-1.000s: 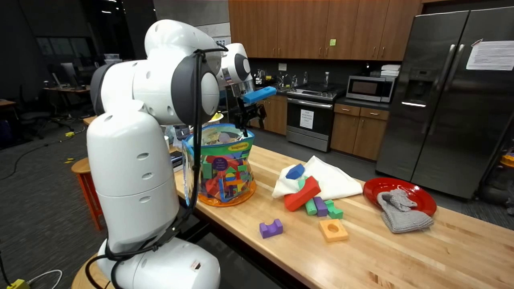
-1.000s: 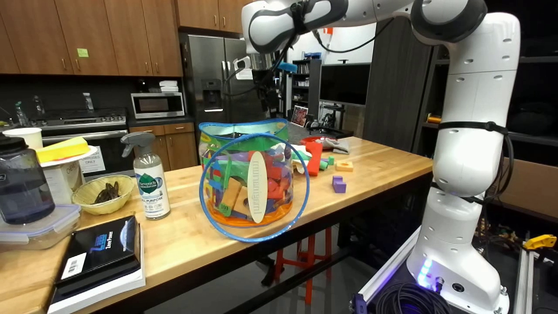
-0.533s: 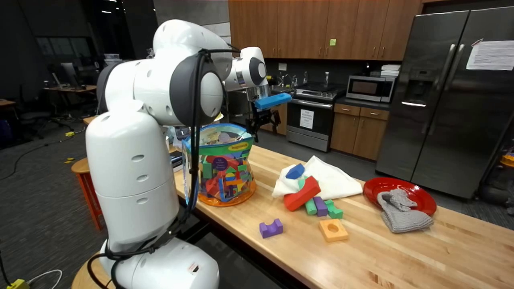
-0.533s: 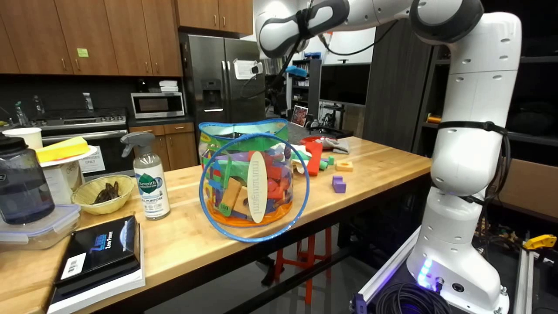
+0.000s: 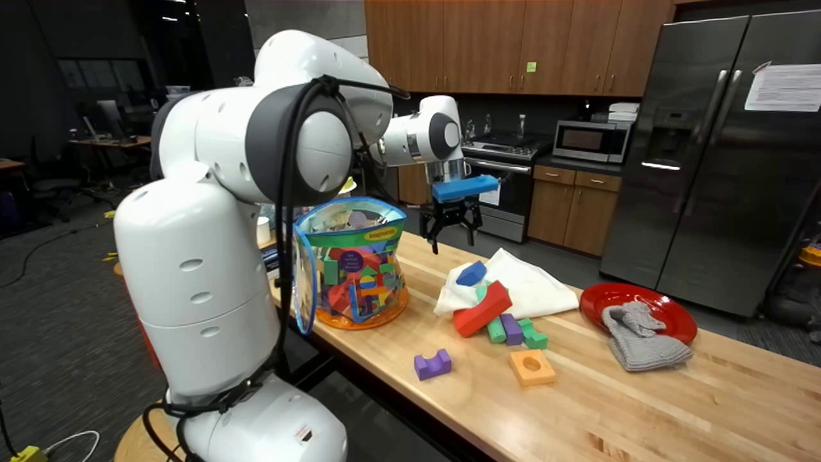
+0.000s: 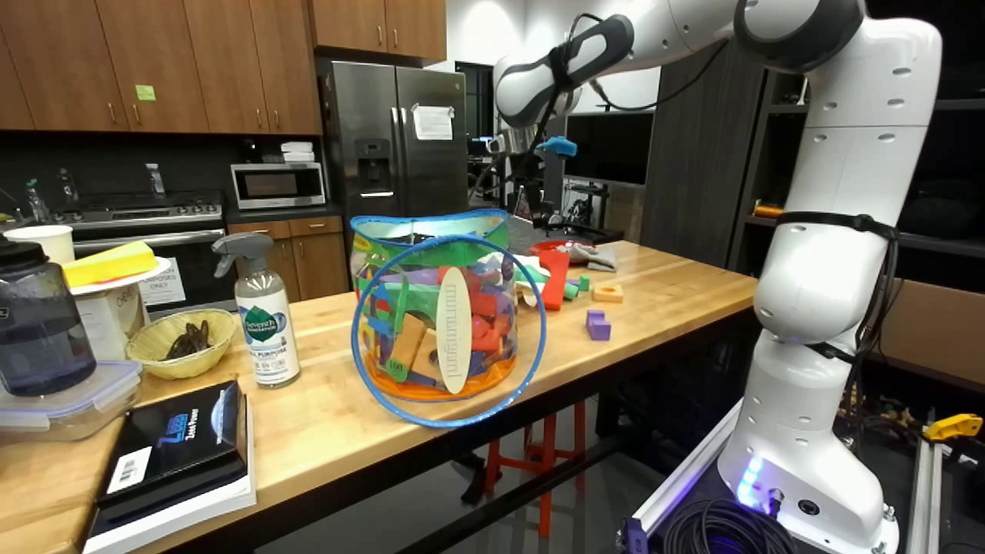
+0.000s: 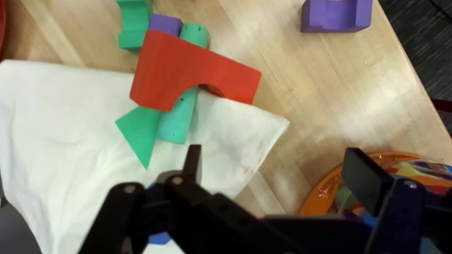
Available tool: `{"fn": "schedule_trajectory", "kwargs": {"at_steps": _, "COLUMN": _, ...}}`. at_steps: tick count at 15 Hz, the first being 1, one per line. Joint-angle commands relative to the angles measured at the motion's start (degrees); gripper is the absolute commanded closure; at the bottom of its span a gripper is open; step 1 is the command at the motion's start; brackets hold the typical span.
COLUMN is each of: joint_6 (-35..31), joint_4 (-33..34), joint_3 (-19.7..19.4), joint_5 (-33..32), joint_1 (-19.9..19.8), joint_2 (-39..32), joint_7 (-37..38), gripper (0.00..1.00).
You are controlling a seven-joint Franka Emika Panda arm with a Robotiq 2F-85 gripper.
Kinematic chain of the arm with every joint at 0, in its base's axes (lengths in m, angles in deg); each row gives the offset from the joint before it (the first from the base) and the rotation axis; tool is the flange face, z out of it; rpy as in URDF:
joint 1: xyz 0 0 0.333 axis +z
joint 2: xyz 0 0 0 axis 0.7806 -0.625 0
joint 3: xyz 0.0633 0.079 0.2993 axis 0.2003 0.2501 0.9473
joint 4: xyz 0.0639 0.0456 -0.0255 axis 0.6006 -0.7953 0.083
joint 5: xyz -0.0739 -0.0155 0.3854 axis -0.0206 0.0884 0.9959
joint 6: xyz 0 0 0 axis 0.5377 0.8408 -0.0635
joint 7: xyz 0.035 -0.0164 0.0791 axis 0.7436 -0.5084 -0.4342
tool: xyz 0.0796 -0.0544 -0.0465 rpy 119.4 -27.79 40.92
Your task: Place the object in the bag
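Note:
The small blue block lies on the white cloth in an exterior view. Part of it shows in the wrist view, mostly hidden behind my left finger. It does not show in an exterior view where the bag stands in front. The see-through bag stands upright with its top open and colourful toys inside; it also shows in an exterior view and at the right of the wrist view. My gripper is open and empty, above the table between bag and blue block; it shows in the wrist view.
The white cloth bears a red block on green and purple pieces. A purple piece and an orange square piece lie nearer the edge. A red bowl holds grey cloth. A spray bottle stands near the bag.
My gripper has moved from over the bag's rim toward the white cloth and the blue block, and it is lower. The bag and the blocks have not moved.

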Motion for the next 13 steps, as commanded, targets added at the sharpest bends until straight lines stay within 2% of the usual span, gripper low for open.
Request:
{"fn": "schedule_trajectory", "kwargs": {"at_steps": 1, "joint_6": -4.77, "joint_4": -9.55, "joint_3": -2.86, "joint_5": -0.20, "joint_1": -2.32, "joint_2": 7.08, "joint_7": 2.84, "gripper": 0.00}}
{"fn": "schedule_trajectory", "kwargs": {"at_steps": 5, "joint_6": -9.27, "joint_4": -19.18, "joint_3": -6.38, "joint_5": -3.18, "joint_1": -4.89, "joint_2": 13.27, "joint_7": 6.44, "gripper": 0.00}}
{"fn": "schedule_trajectory", "kwargs": {"at_steps": 6, "joint_6": -6.14, "joint_4": -12.67, "joint_3": -5.77, "joint_5": -1.51, "joint_1": -3.57, "joint_2": 7.90, "joint_7": 4.47, "gripper": 0.00}}
{"fn": "schedule_trajectory", "kwargs": {"at_steps": 13, "joint_6": -6.53, "joint_4": -13.58, "joint_3": -5.80, "joint_5": -1.69, "joint_1": -3.13, "joint_2": 8.15, "joint_7": 4.57, "gripper": 0.00}}
